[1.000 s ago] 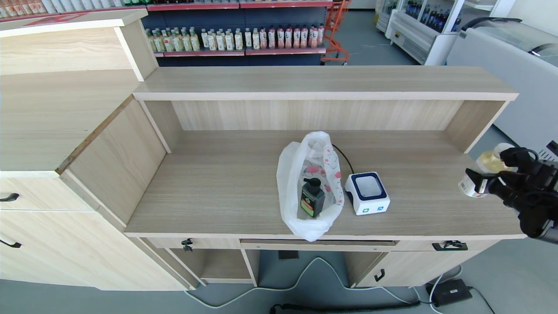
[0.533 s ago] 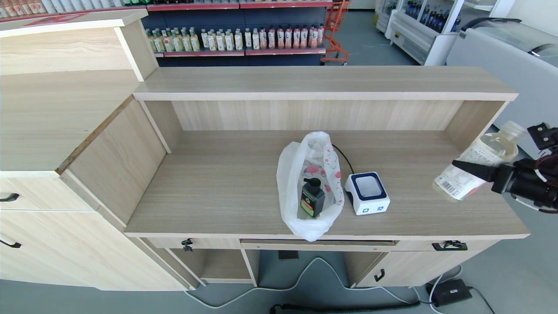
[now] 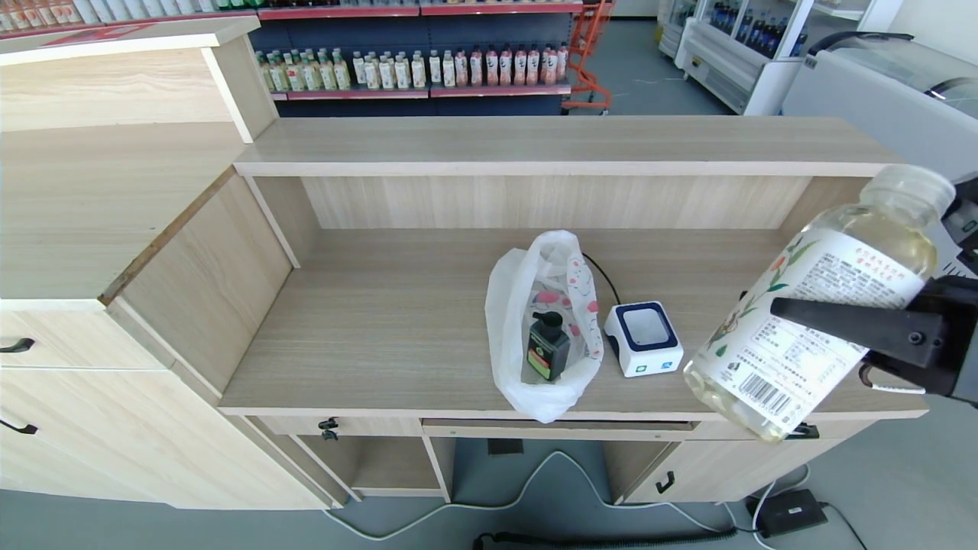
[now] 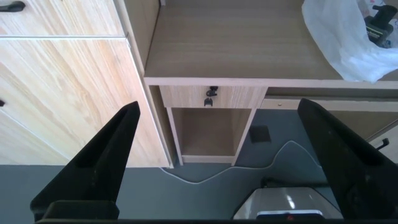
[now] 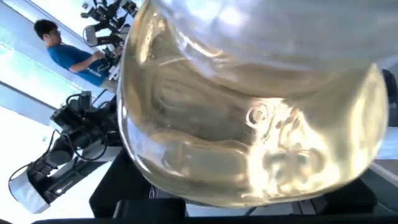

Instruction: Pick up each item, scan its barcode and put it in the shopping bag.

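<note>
A clear bottle of pale yellow liquid with a white label hangs tilted in the air off the counter's right end. Its cap points up and away, and its barcode sits near the lower end. My right gripper is shut on the bottle, one black finger lying across the label. The bottle's shoulder looms close in the right wrist view. The white scanner stands mid-counter beside the white shopping bag, which holds a black pump bottle. My left gripper is open before the counter's left front.
The wooden counter has a raised back shelf and a taller cabinet on its left. Drawers and an open cubby lie under the top. Cables and a power brick lie on the floor. Freezers stand at the right.
My right gripper has risen from the counter's right end, carrying the bottle up and toward the head camera. The bottle has tilted, bringing its barcode into sight.
</note>
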